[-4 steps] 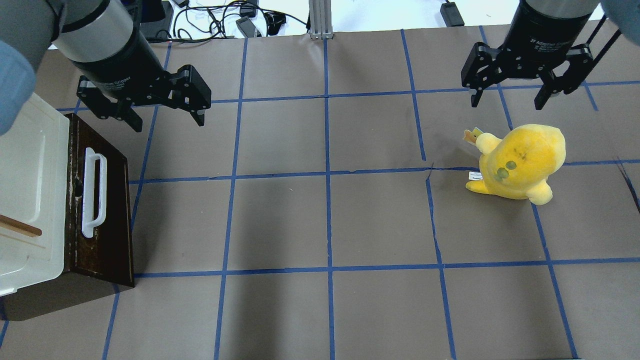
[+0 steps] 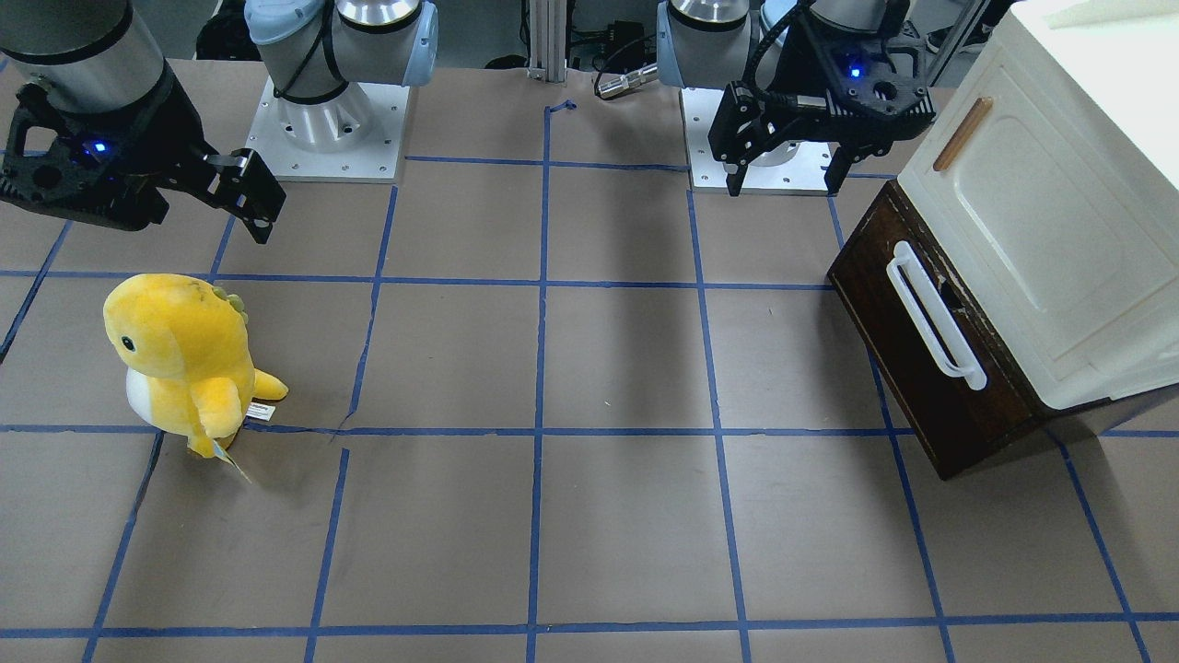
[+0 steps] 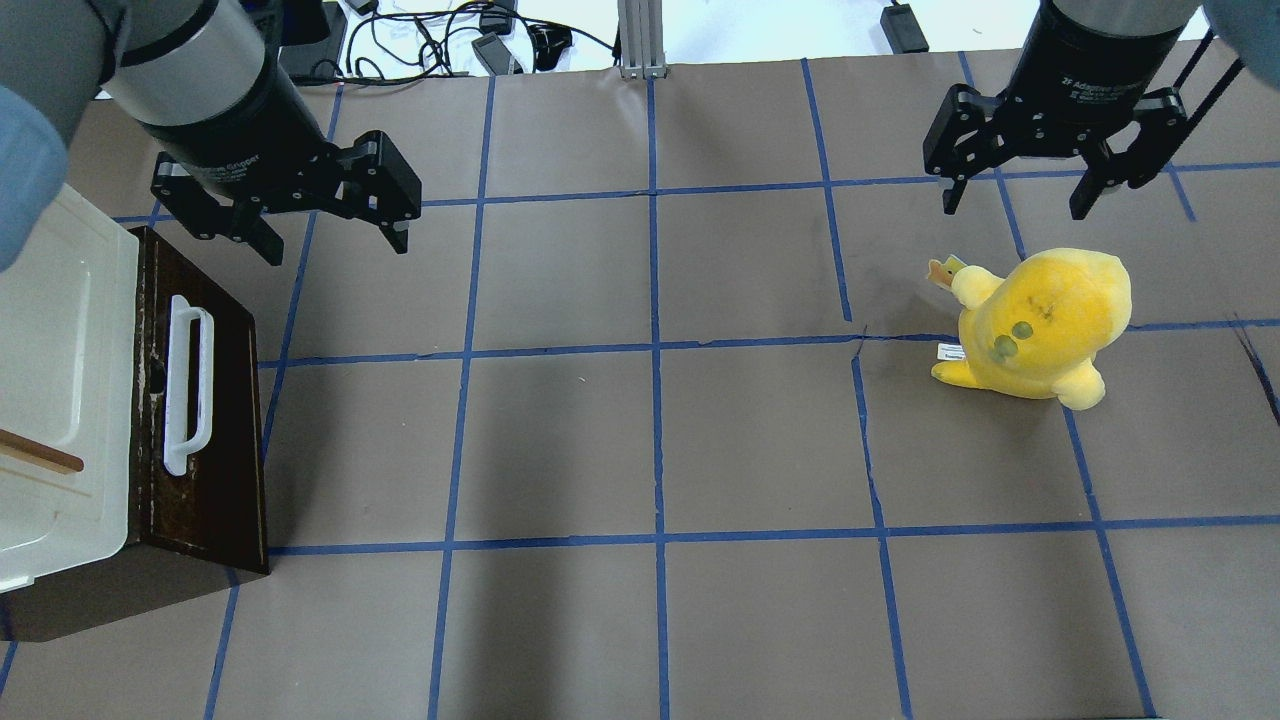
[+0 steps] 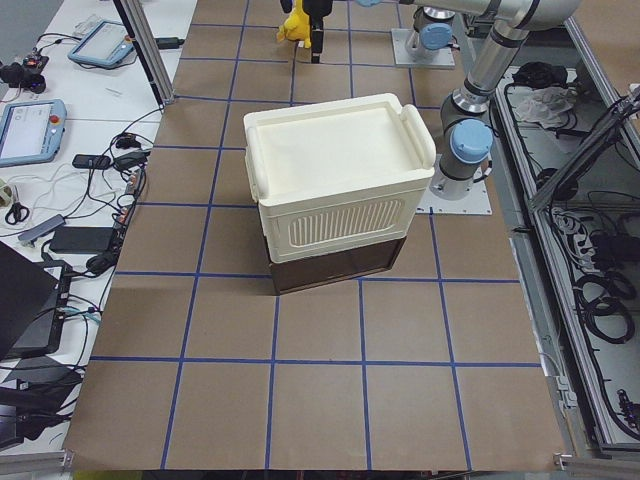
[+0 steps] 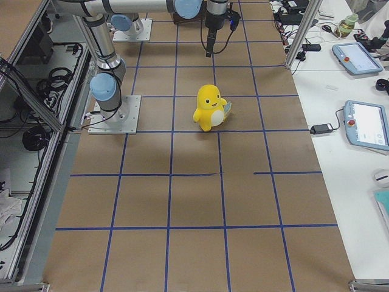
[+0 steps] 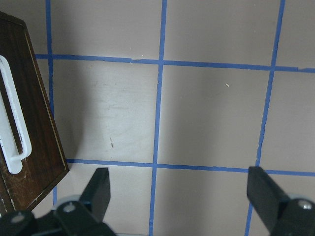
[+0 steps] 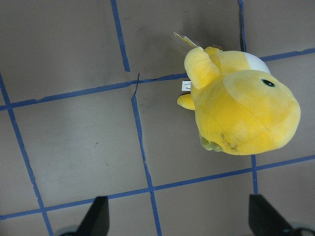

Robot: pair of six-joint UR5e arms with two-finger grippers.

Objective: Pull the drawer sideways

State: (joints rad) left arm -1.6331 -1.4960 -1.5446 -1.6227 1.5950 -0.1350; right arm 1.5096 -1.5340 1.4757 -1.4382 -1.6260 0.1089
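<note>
Approach stage, probably. Found drawer [image 3: 225, 420], seemingly closed, at table's [image 3: 560, 450] left edge; left gripper [image 3: 335, 245] hovering near its far corner, fingers wide, empty; right gripper [image 3: 1013, 208] wide too. Called next for clamping the white handle [image 3: 188, 385], then pulling sideways.

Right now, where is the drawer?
In the overhead view the drawer sits at the left edge of the table, beneath the cream cabinet, its white handle facing the table's middle; the open left gripper hovers beyond its far end.
</note>
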